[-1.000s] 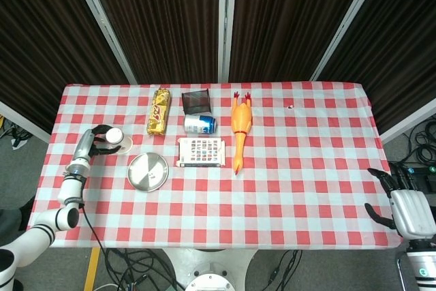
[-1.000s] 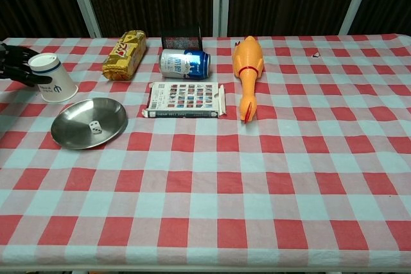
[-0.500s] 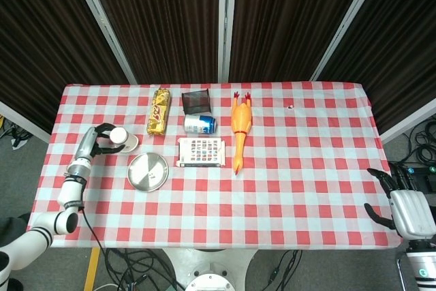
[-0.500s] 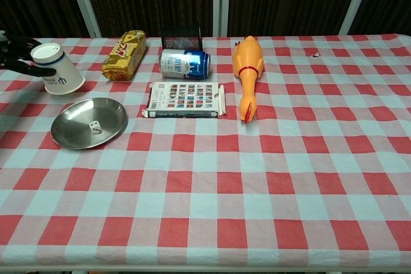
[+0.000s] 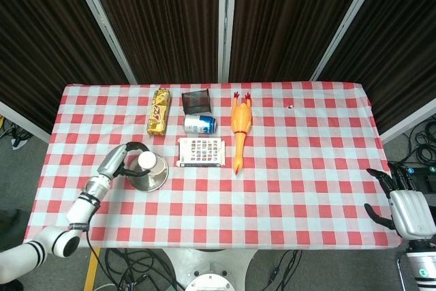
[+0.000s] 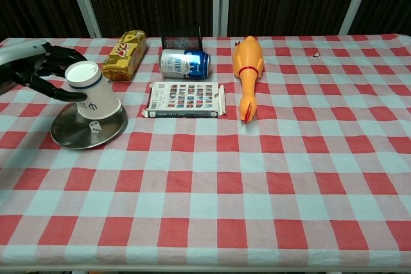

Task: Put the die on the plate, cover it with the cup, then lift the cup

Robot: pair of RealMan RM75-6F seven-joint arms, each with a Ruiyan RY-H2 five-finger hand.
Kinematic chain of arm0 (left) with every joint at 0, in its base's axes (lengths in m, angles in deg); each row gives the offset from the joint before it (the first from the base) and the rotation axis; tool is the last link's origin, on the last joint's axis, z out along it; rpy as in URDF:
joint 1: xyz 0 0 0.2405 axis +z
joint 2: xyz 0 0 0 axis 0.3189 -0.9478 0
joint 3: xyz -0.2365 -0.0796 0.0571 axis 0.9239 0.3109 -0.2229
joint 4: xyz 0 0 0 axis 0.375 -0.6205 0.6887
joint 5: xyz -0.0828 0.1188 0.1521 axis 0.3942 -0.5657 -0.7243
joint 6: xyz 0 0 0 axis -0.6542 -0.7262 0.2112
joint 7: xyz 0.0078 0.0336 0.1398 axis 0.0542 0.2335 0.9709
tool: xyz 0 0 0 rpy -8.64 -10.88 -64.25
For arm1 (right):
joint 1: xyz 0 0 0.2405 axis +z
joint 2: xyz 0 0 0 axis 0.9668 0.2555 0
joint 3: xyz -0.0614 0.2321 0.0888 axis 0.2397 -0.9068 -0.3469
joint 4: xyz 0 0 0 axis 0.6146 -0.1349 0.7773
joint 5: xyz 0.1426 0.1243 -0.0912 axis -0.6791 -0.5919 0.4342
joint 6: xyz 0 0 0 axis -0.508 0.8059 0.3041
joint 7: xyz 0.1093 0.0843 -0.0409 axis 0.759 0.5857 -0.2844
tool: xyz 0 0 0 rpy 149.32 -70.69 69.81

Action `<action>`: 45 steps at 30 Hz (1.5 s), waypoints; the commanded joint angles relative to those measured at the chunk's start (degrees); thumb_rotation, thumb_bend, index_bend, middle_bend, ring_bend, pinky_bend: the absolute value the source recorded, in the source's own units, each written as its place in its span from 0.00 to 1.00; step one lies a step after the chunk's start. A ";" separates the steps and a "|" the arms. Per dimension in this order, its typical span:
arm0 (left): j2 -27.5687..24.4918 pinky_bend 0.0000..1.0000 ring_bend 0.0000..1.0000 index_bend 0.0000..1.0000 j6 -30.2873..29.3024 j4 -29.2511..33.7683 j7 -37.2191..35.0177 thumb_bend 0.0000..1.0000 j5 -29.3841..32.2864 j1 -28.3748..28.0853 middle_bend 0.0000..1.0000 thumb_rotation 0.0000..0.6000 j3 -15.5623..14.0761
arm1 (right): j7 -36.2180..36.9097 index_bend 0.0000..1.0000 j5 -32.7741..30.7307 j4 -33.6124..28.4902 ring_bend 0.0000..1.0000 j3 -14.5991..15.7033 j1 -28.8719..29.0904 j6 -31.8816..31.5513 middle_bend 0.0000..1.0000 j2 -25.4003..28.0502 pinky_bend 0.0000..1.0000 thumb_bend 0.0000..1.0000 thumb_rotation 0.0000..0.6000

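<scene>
My left hand (image 6: 40, 70) (image 5: 124, 158) grips an upturned white paper cup (image 6: 92, 90) (image 5: 147, 161), tilted, over the round steel plate (image 6: 69, 135) (image 5: 151, 180). The small white die (image 6: 94, 126) lies on the plate just under the cup's lower rim, still showing in the chest view; the head view hides it under the cup. My right hand (image 5: 402, 204) hangs off the table's right front corner with fingers apart and nothing in it; the chest view does not show it.
Behind the plate lie a yellow snack pack (image 6: 125, 53), a black mesh holder (image 6: 180, 36) and a blue can on its side (image 6: 184, 63). A flat card box (image 6: 185, 100) sits right of the plate; an orange rubber chicken (image 6: 248, 72) lies further right.
My left hand has carried the cup from beside the plate's far left, rightward and toward the front, until it hangs over the plate and die. The right hand has not moved.
</scene>
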 commanded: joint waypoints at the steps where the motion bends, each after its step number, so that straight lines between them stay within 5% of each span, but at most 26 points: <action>1: 0.52 0.20 0.23 0.49 -0.78 0.55 3.07 0.20 -0.05 -0.09 0.39 1.00 -1.14 | 0.08 0.18 -0.07 0.11 0.00 0.00 -0.08 -0.08 0.24 -0.06 0.01 0.20 1.00; 13: 1.89 0.09 0.23 0.49 -0.26 0.85 8.22 0.20 2.96 0.49 0.38 1.00 -2.74 | 0.37 0.18 0.17 0.33 0.00 -0.01 0.12 0.11 0.23 -0.15 0.01 0.20 1.00; 25: 3.45 0.09 0.23 0.49 1.53 -4.21 7.40 0.21 9.74 1.04 0.38 1.00 0.56 | 1.08 0.18 0.78 0.79 0.00 0.19 -0.06 -0.36 0.23 -0.22 0.01 0.20 1.00; 34: 0.98 0.09 0.23 0.49 1.14 1.54 6.52 0.21 4.55 1.16 0.38 1.00 -2.68 | 1.32 0.18 1.02 1.03 0.00 0.34 -0.30 -0.74 0.23 -0.35 0.01 0.20 1.00; 45: 1.82 0.09 0.23 0.49 1.67 -1.81 10.09 0.21 11.04 1.14 0.38 1.00 0.79 | 1.61 0.18 1.02 1.16 0.00 0.21 -0.17 -0.70 0.23 -0.44 0.01 0.20 1.00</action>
